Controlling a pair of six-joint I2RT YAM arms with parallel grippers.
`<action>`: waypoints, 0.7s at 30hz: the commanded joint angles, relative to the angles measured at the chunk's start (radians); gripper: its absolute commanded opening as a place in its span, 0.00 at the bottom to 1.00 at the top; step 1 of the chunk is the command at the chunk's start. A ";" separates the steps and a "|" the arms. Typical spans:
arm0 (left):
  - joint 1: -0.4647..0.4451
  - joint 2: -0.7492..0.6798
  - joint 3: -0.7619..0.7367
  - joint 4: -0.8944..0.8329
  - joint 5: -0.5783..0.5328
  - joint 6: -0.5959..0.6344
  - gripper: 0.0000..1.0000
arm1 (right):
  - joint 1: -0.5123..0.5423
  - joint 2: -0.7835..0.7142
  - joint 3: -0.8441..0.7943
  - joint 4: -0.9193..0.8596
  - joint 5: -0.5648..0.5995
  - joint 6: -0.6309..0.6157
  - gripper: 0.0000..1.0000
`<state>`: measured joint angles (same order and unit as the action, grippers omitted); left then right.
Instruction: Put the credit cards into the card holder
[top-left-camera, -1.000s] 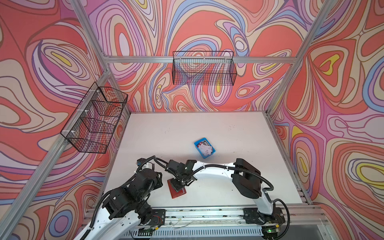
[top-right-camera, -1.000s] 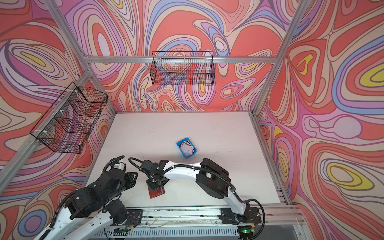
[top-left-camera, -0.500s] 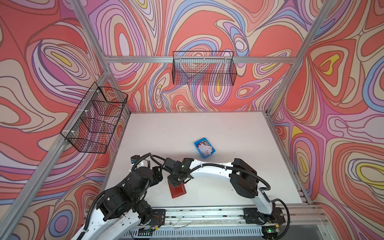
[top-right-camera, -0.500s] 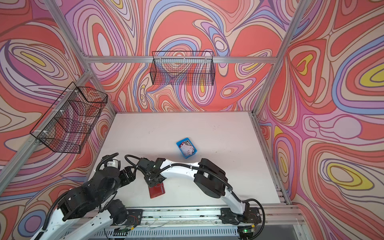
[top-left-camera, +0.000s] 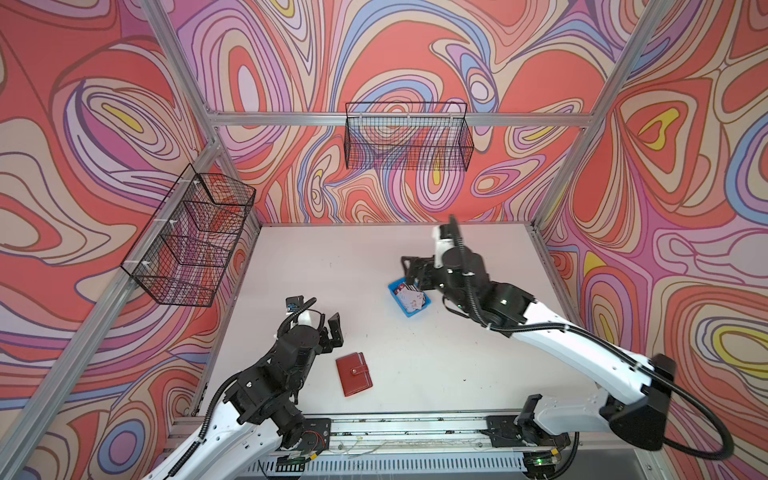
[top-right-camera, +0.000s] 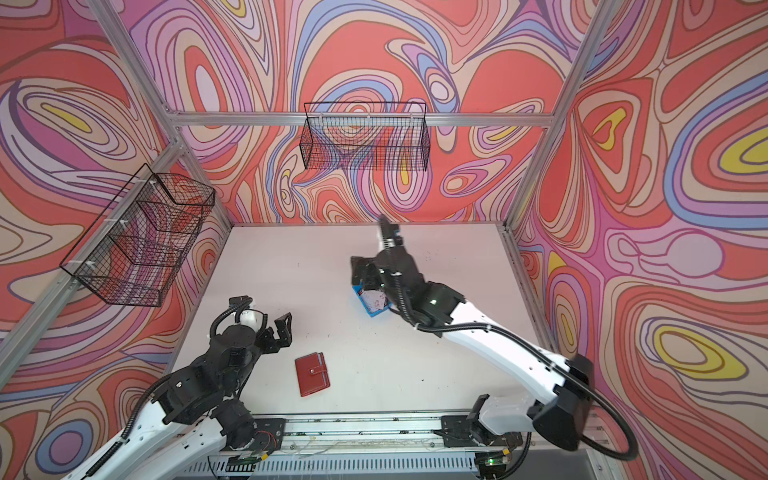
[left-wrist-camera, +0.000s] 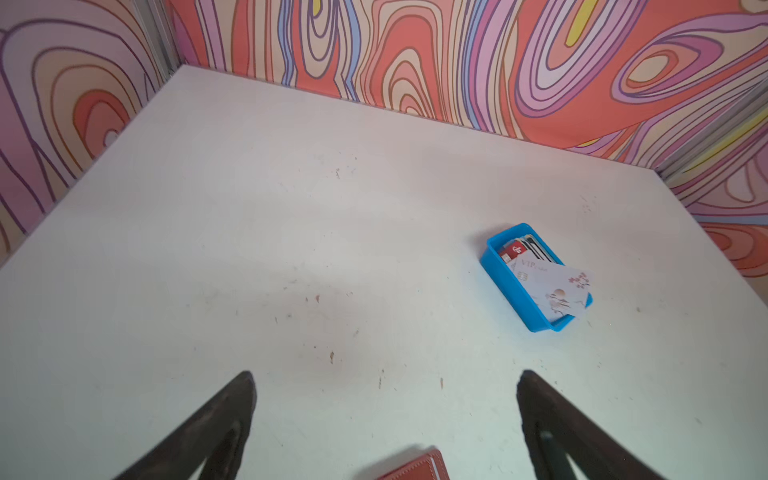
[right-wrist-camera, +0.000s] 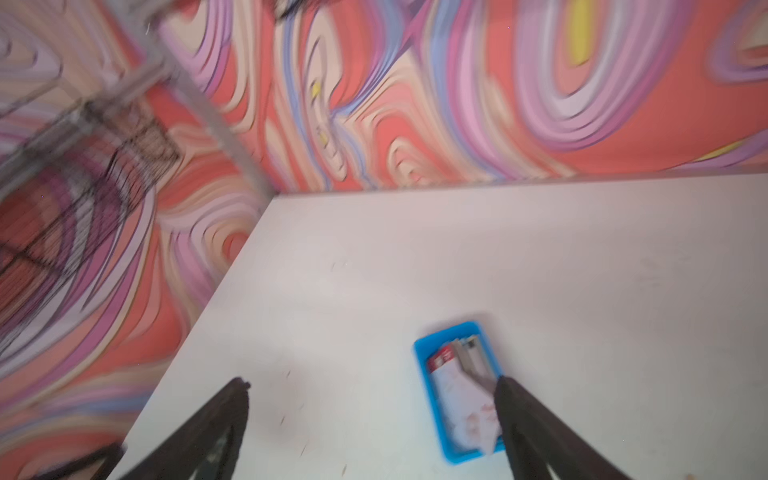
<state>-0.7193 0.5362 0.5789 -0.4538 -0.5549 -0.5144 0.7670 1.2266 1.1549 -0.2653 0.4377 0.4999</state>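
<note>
1. The left pincer (left-wrist-camera: 386, 382) gapes wide and empty. The red card holder (top-left-camera: 353, 374) lies shut on the table (top-left-camera: 436, 365) just beside it, handy for opening.
2. The right pincer (right-wrist-camera: 372, 384), open and empty, sweeps fast, high over the credit cards (left-wrist-camera: 552, 286) heaped in their blue tray (left-wrist-camera: 511, 291).

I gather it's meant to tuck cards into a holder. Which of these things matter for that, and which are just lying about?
For the job: credit cards, in the blue tray; card holder, closed, on the table; left gripper and right gripper, both open.

Just there: the blue tray itself; back-wall wire basket; left-wall wire basket.
</note>
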 joint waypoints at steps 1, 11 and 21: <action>0.003 0.072 -0.043 0.303 -0.190 0.262 1.00 | -0.114 -0.088 -0.239 0.187 0.287 -0.010 0.98; 0.202 0.371 -0.147 0.709 -0.205 0.456 1.00 | -0.313 -0.062 -0.631 0.654 0.555 -0.226 0.98; 0.422 0.577 -0.306 1.054 -0.149 0.473 1.00 | -0.319 0.107 -0.817 1.183 0.609 -0.542 0.98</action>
<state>-0.3370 1.0657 0.3035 0.4217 -0.7486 -0.0475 0.4530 1.3136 0.3634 0.6853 1.0061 0.0834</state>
